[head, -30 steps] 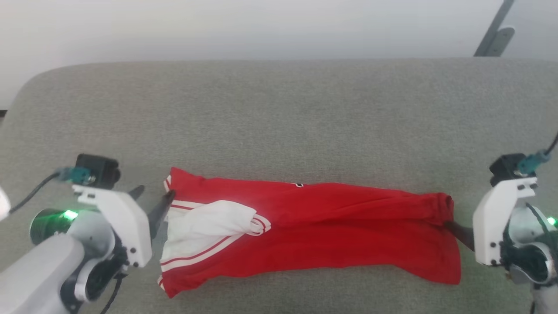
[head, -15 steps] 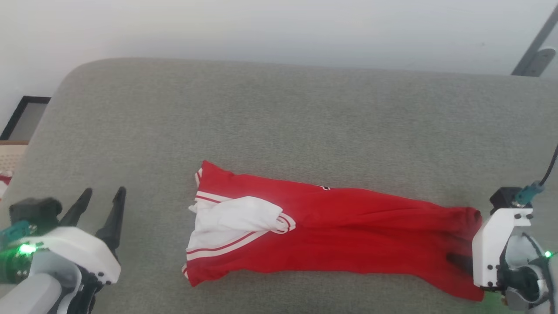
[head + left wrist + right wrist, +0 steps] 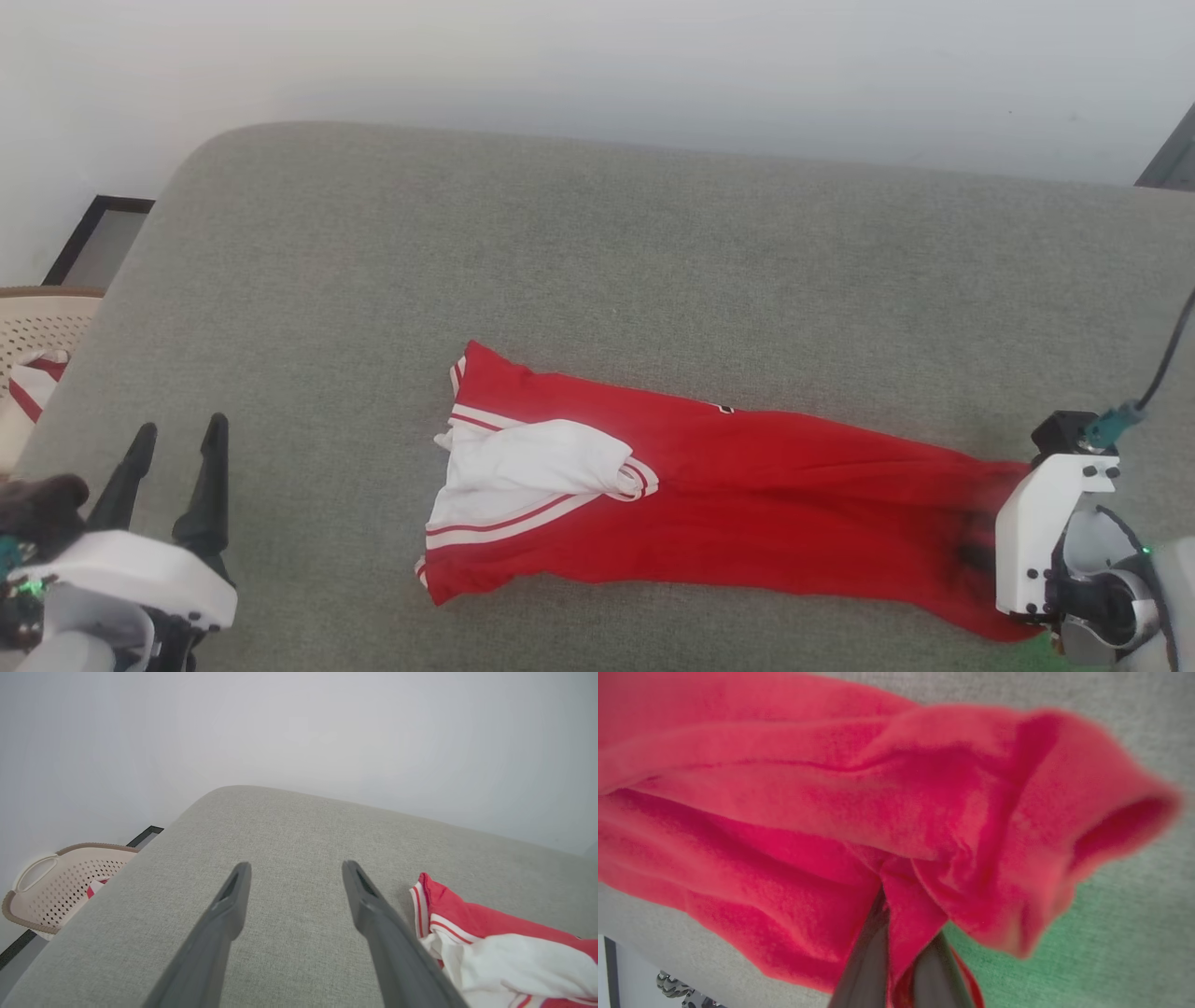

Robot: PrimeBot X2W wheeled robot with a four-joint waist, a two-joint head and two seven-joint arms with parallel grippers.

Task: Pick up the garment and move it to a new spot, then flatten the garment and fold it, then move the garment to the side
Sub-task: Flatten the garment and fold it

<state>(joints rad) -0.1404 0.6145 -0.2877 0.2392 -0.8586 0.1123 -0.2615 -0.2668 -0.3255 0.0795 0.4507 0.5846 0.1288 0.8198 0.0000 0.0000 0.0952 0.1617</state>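
- The garment [image 3: 747,504], a thin bright red T-shirt with white sleeve ends edged in red-and-white stripes, lies on the grey upholstered cushion [image 3: 597,280] as a long, narrow band running left to right, towards the near edge.
- Condition: creased along its length, one white sleeve doubled over the left end, and the right end bunched. I judge it neither flat nor neatly folded.
- Progress, as a judgement: the garment is on the cushion, so the pick-up and relocation look done or nearly so. Flattening, folding and the move to the side remain.
- Right gripper [image 3: 971,551]: the jaws are closed on the bunched right end. The right wrist view shows red cloth pinched between the two dark fingers [image 3: 864,961] and that end lifted slightly off the cushion.
- Left gripper [image 3: 180,427]: the jaws stand wide apart, hold nothing and point away from the robot. They are well clear of the garment's left end, which lies off to their right in the left wrist view.
- A beige perforated plastic basket [image 3: 60,882] stands beyond the cushion's left edge, with a red-striped white cloth [image 3: 28,392] in it.
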